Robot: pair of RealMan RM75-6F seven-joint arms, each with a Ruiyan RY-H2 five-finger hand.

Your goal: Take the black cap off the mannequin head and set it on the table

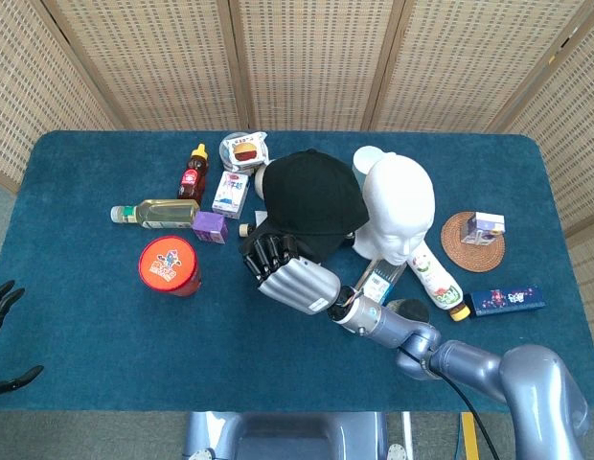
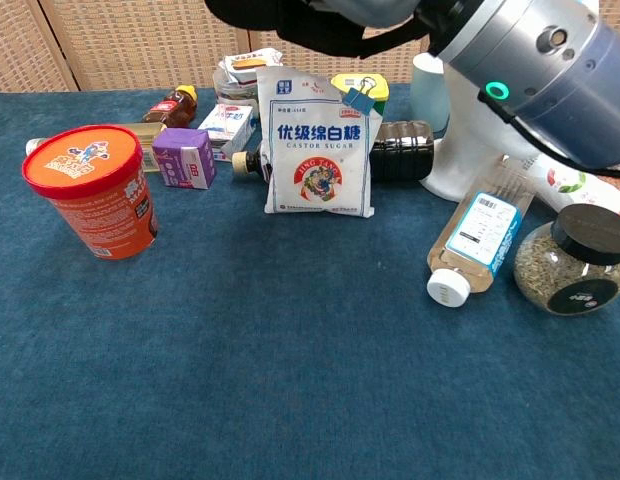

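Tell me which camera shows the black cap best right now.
The head view: the whole cap shows from above, off the mannequin head and gripped by the right hand. The chest view catches only its lower edge at the top of the frame.

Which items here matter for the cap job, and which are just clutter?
Job: black cap, held by right hand; mannequin head, now bare; table.

Clutter: sugar bag, orange cup, purple carton, oil bottle, coaster.
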